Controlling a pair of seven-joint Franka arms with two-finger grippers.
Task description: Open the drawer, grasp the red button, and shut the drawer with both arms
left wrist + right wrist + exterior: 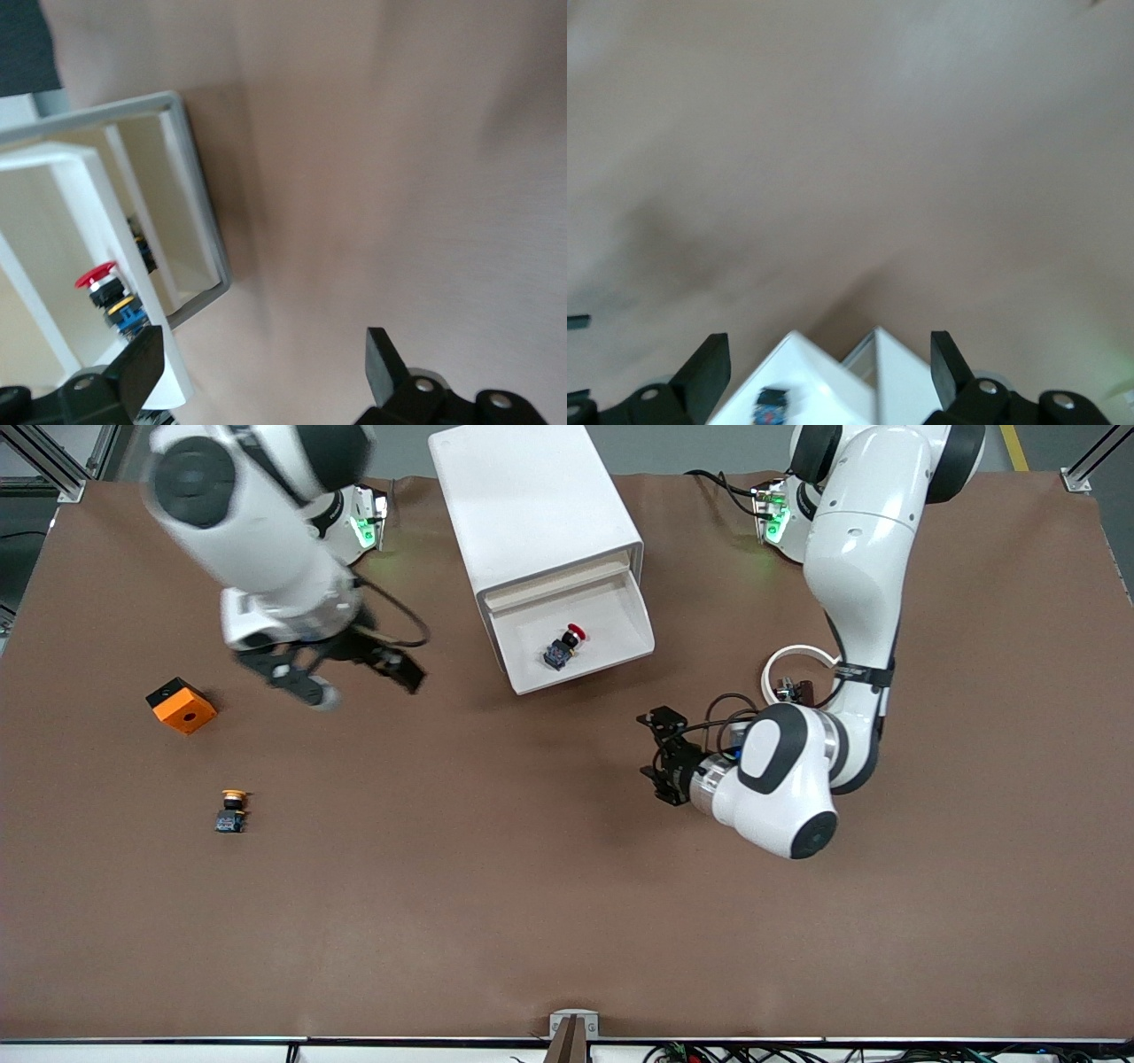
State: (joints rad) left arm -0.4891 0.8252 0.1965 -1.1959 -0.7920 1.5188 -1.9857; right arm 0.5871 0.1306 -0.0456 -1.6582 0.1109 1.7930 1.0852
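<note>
The yellow-capped button [232,810] lies nearest the front camera, toward the right arm's end of the brown surface [496,903]. The left pincer [657,755] hovers released over bare surface. Farther off, the right pincer [359,684] — also released — hangs beside the cabinet [532,505]. The drawer [620,615] stands pulled out — the red button [563,646] lies inside it.

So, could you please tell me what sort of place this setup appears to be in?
Probably a robotics lab bench: two white jointed robot arms mounted at a brown-covered table, aluminium framing at the corners, and loose cabling along its edge.
</note>
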